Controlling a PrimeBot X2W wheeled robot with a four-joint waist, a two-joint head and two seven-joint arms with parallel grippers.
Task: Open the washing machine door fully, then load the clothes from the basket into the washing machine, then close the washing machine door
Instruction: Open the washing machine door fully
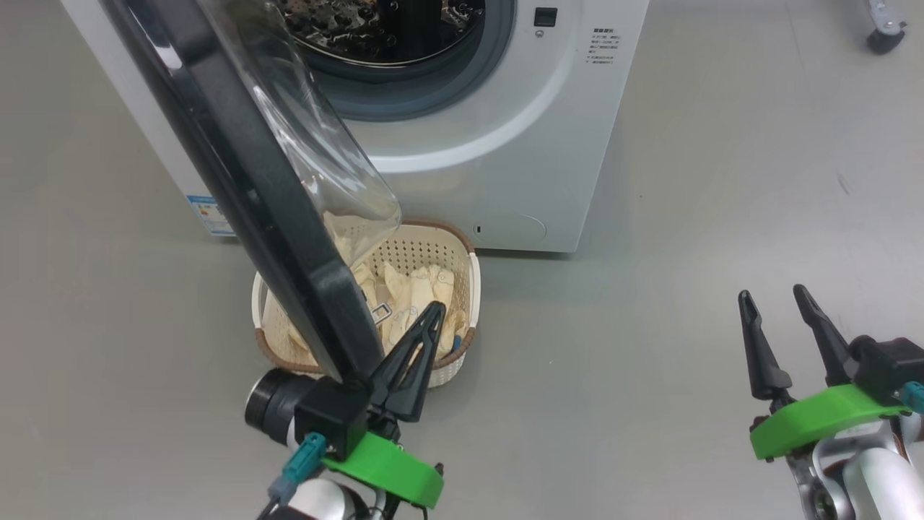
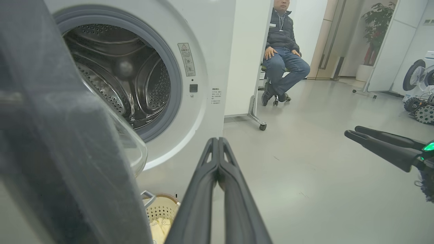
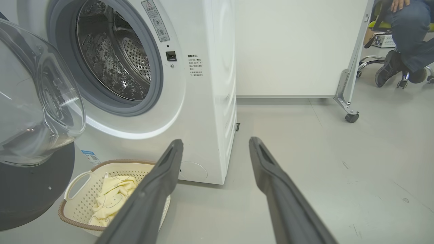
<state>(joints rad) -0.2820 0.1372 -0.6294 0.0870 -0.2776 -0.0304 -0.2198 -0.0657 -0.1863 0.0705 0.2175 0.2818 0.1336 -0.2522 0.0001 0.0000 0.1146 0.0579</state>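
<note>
The white washing machine (image 1: 520, 137) stands with its drum (image 2: 118, 78) open. The washing machine door (image 1: 238, 166), black-rimmed with a clear glass bowl, swings out toward me and hangs over the basket (image 1: 473, 289). Pale yellow clothes (image 1: 419, 285) lie in the basket on the floor before the machine. My left gripper (image 1: 435, 309) is shut and holds nothing. It points over the basket, just right of the door's free edge; whether they touch I cannot tell. My right gripper (image 1: 771, 296) is open and empty, well to the right over bare floor. The right wrist view has the basket (image 3: 112, 163) and clothes (image 3: 112, 196) low on its left.
A white partition on castors (image 3: 351, 117) stands right of the machine. Behind it a person (image 2: 284, 51) sits on a chair. Another castor (image 1: 884, 36) is at the far right. Grey floor stretches out to the right of the machine.
</note>
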